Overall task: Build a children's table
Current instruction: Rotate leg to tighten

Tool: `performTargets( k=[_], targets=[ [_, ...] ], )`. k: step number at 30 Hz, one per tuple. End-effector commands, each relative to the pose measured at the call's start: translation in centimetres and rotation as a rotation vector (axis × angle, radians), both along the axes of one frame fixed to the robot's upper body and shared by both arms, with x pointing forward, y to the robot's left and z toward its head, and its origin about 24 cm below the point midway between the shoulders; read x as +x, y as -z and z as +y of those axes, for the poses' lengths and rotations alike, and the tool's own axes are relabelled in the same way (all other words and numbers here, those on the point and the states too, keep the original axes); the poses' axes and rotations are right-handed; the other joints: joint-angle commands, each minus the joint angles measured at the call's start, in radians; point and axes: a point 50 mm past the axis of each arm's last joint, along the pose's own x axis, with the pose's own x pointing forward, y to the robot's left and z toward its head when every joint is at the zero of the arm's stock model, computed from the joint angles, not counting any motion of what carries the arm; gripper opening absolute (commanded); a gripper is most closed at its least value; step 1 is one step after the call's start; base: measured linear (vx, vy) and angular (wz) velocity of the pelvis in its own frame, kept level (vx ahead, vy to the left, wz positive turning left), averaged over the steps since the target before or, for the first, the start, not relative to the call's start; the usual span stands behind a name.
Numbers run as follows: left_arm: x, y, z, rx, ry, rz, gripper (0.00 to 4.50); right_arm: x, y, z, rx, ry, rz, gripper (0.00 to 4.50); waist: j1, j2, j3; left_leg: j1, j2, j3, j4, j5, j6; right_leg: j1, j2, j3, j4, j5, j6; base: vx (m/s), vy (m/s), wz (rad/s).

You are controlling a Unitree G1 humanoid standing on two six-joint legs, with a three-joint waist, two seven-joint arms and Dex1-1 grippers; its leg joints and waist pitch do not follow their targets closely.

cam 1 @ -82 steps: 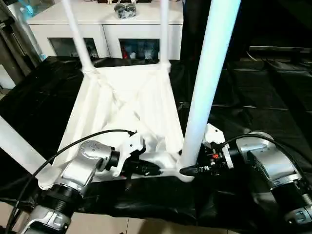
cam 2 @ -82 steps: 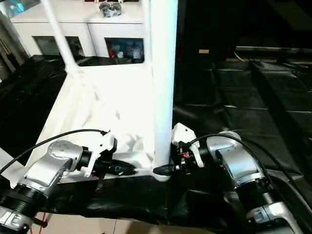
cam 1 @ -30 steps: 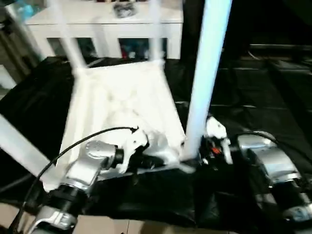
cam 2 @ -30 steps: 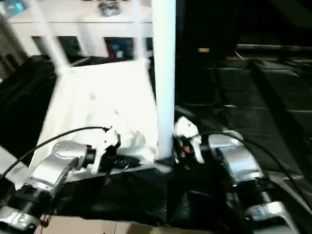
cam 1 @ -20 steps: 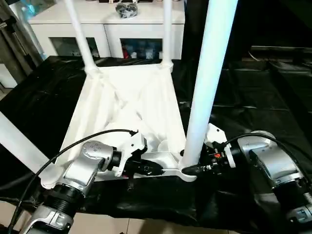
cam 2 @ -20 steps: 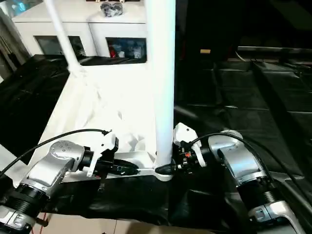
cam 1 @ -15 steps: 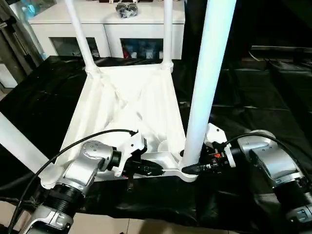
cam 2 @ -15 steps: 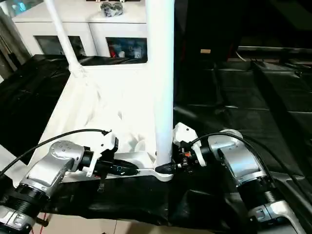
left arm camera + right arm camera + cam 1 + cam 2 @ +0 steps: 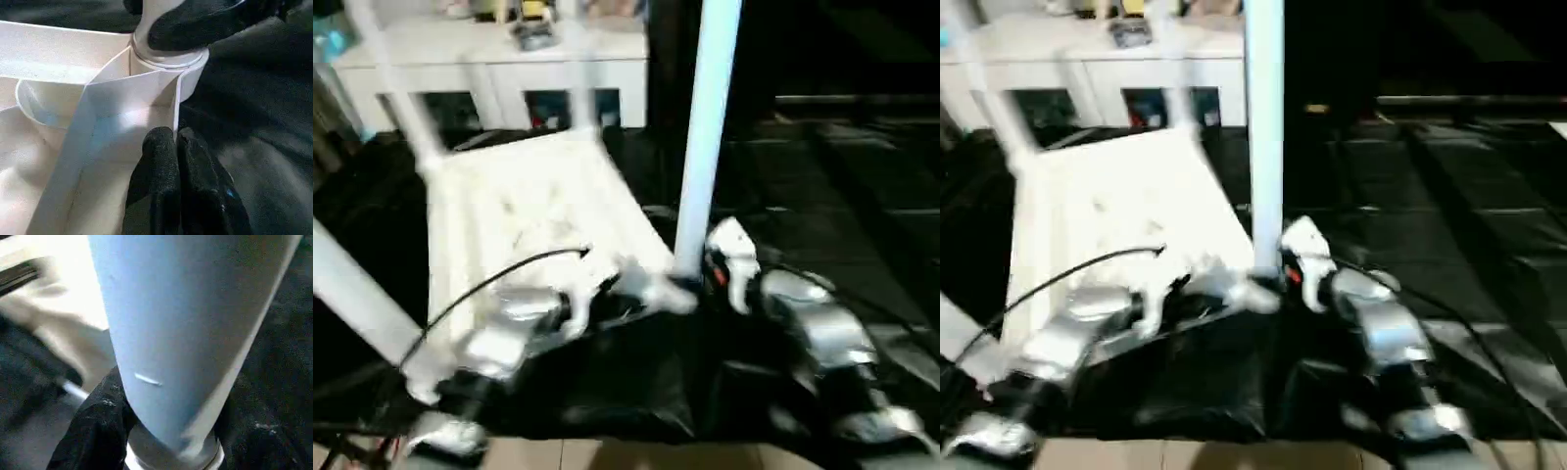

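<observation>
The white plastic rectangular tabletop (image 9: 524, 206) lies upside down on the black-covered worktop (image 9: 822, 186). The left gripper (image 9: 176, 142) pinches its rim wall between pressed-together fingers; the right gripper (image 9: 161, 431) grips the upright white tapered tube leg (image 9: 705, 137) at its corner socket.

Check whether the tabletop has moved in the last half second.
Yes. Against the white cabinet, the tabletop has shifted left, its near corner swinging toward it.

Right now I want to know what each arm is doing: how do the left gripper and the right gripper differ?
The left gripper is shut on the tabletop rim, a thin wall; the right gripper stands wider, around the base of the near leg, a thick round tube. The left lies low along the edge; the right meets the upright leg. Both work at the same corner socket.
</observation>
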Motion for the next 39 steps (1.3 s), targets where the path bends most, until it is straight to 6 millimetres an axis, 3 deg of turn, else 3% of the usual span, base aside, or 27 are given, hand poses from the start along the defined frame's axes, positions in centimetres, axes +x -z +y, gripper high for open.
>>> performTargets(
  k=[1,5,7,12,15,17,18,19,22,24,28,31,34,39],
  targets=[
    [0.8,-2.2,-3.4,-0.083,0.024,-0.086,0.0,-2.5,4.5,4.0,0.002,-0.047,0.242,1.99,0.0,-0.007,-0.024,-0.01,0.009,-0.013,-0.086,-0.359,-0.006,0.021,-0.044,0.032,-0.111,-0.456,-0.14,0.0,0.0,0.0],
    [0.6,-2.4,-4.1,-0.096,0.052,-0.087,0.0,-2.0,3.6,6.1,0.049,-0.1,0.156,1.99,-0.007,-0.006,-0.025,-0.013,0.012,-0.012,-0.087,-0.363,0.003,0.019,-0.045,0.034,-0.109,-0.407,-0.153,0.0,0.0,0.0],
    [0.5,-2.4,-4.1,-0.096,0.073,-0.087,0.0,-1.9,3.2,6.5,0.088,-0.12,0.148,2.54,-0.006,-0.006,-0.026,-0.014,0.013,-0.01,-0.087,-0.349,0.012,0.02,-0.043,0.036,-0.107,-0.366,-0.167,0.0,0.0,0.0],
    [-0.1,-2.5,-3.5,-0.107,0.129,-0.082,0.0,-2.2,2.8,6.3,0.131,-0.177,0.162,2.96,0.0,-0.007,-0.031,-0.015,0.015,-0.005,-0.085,-0.295,0.03,0.026,-0.043,0.038,-0.098,-0.273,-0.199,0.0,0.0,0.0],
    [-0.8,-2.4,-2.7,-0.11,0.219,-0.063,0.0,-2.9,2.2,5.1,0.108,-0.306,0.107,3.2,0.007,-0.003,-0.042,-0.022,0.015,-0.003,-0.075,-0.17,0.059,0.039,-0.042,0.037,-0.081,-0.089,-0.234,0.019,-0.003,0.0],
    [-1.1,-2.4,-2.3,-0.105,0.253,-0.053,0.0,-3.5,1.9,4.5,0.096,-0.391,0.077,3.2,0.018,-0.002,-0.054,-0.027,0.012,0.0,-0.057,-0.034,0.117,0.045,-0.038,0.035,-0.056,0.162,-0.278,0.059,-0.006,0.01],
    [-1.1,-2.4,-2.2,-0.104,0.257,-0.052,0.0,-3.6,1.9,4.4,0.095,-0.404,0.077,3.2,0.018,-0.002,-0.054,-0.027,0.012,0.0,-0.057,-0.034,0.117,0.045,-0.038,0.035,-0.056,0.162,-0.278,0.051,-0.002,0.03],
    [-1.3,-2.4,-1.7,-0.095,0.286,-0.046,0.0,-4.3,1.5,3.5,0.082,-0.506,0.057,3.2,0.025,-0.002,-0.053,-0.022,0.012,0.002,-0.054,-0.013,0.147,0.043,-0.036,0.031,-0.055,0.215,-0.293,0.051,-0.002,0.03],
    [-1.3,-2.5,-0.8,-0.079,0.329,-0.036,0.0,-5.1,0.9,2.1,0.068,-0.63,0.066,3.2,0.036,-0.001,-0.051,-0.02,0.017,0.004,-0.055,-0.036,0.159,0.042,-0.038,0.03,-0.056,0.166,-0.3,0.0,0.0,0.0],
    [-1.3,-2.6,-0.1,-0.066,0.357,-0.026,0.0,-5.6,0.6,1.0,0.057,-0.704,0.099,3.2,0.055,0.001,-0.047,-0.013,0.023,0.008,-0.057,-0.081,0.153,0.037,-0.039,0.033,-0.061,0.084,-0.296,0.0,0.0,0.0],
    [-1.4,-2.9,0.6,-0.05,0.411,-0.003,0.0,-6.3,0.5,-0.3,0.004,-0.795,0.157,2.98,0.065,0.004,-0.039,-0.01,0.026,0.007,-0.068,-0.164,0.101,0.033,-0.039,0.035,-0.069,-0.037,-0.281,0.0,0.0,0.0],
    [-1.4,-2.9,0.9,-0.041,0.428,0.003,0.0,-6.4,0.6,-0.8,-0.041,-0.83,0.17,2.69,0.063,0.002,-0.038,-0.013,0.025,0.004,-0.071,-0.179,0.075,0.036,-0.041,0.036,-0.072,-0.074,-0.268,0.0,0.0,0.0],
    [-1.4,-3.0,1.0,-0.037,0.437,0.008,0.0,-6.4,0.5,-0.9,-0.044,-0.84,0.176,2.53,0.063,0.0,-0.041,-0.014,0.023,0.005,-0.068,-0.153,0.075,0.038,-0.041,0.038,-0.069,-0.046,-0.267,0.0,0.0,0.0],
    [-1.3,-3.0,1.2,-0.038,0.435,0.008,0.0,-6.5,0.3,-0.8,-0.032,-0.851,0.181,2.13,0.066,-0.001,-0.047,-0.017,0.02,0.004,-0.06,-0.084,0.105,0.04,-0.039,0.034,-0.059,0.057,-0.283,0.0,0.0,0.0]
  ],
)
